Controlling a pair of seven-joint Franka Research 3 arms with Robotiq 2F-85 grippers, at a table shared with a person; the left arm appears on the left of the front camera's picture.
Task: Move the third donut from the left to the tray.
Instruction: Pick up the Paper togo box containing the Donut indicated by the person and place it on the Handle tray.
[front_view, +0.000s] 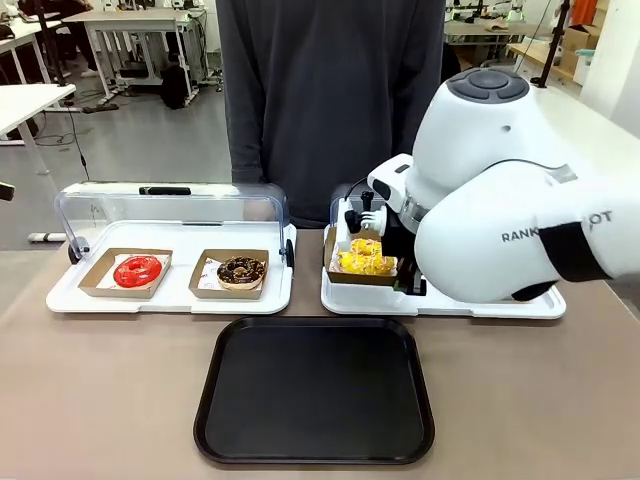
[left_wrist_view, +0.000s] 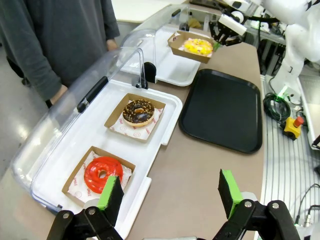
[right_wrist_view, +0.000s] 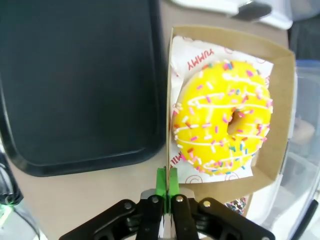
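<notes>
Donut (right_wrist_view: 223, 118) looks soft and light in its thin, bendy holder (right_wrist_view: 278, 115), lifted just above the white tray's (front_view: 440, 301) edge, right tool (right_wrist_view: 166, 184) pinching the holder's wall, left tool (left_wrist_view: 170, 194) released.

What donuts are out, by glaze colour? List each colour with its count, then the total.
Red donut: 1
Chocolate-brown donut: 2
Yellow donut: 1
Total: 4

yellow donut (right_wrist_view: 220, 117) (rainbow sprinkles), black tray (front_view: 315, 390)
</notes>
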